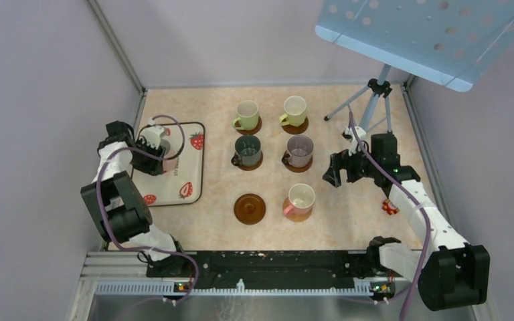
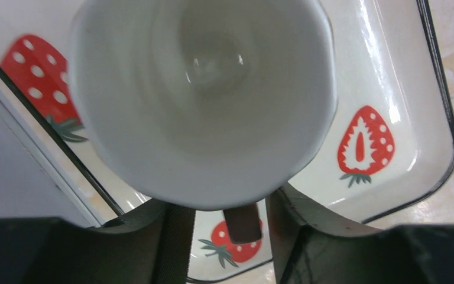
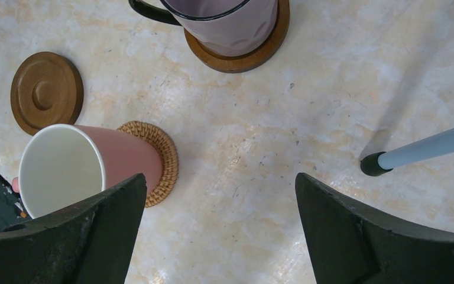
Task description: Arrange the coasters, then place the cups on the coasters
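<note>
Six coasters lie in a two-by-three grid. Two light green cups [image 1: 246, 115] [image 1: 294, 110], a dark green-grey cup [image 1: 247, 151] and a mauve cup [image 1: 300, 150] stand on brown coasters. A pink cup [image 1: 300, 199] [image 3: 88, 163] rests on the tan woven coaster [image 3: 164, 160]. The front-left brown coaster [image 1: 249, 208] [image 3: 46, 92] is bare. My left gripper [image 1: 154, 150] [image 2: 223, 204] is at another cup [image 2: 204, 89] on the strawberry tray [image 1: 187, 175]; its open fingers straddle the handle [image 2: 242, 223] with gaps either side. My right gripper [image 1: 338, 167] [image 3: 221, 201] hangs open over bare table.
A tripod [image 1: 375, 100] [image 3: 425, 148] holding a light blue perforated panel [image 1: 428, 33] stands at the back right. A small red object [image 1: 391, 207] lies beside the right arm. Walls close in the table on the left, right and back.
</note>
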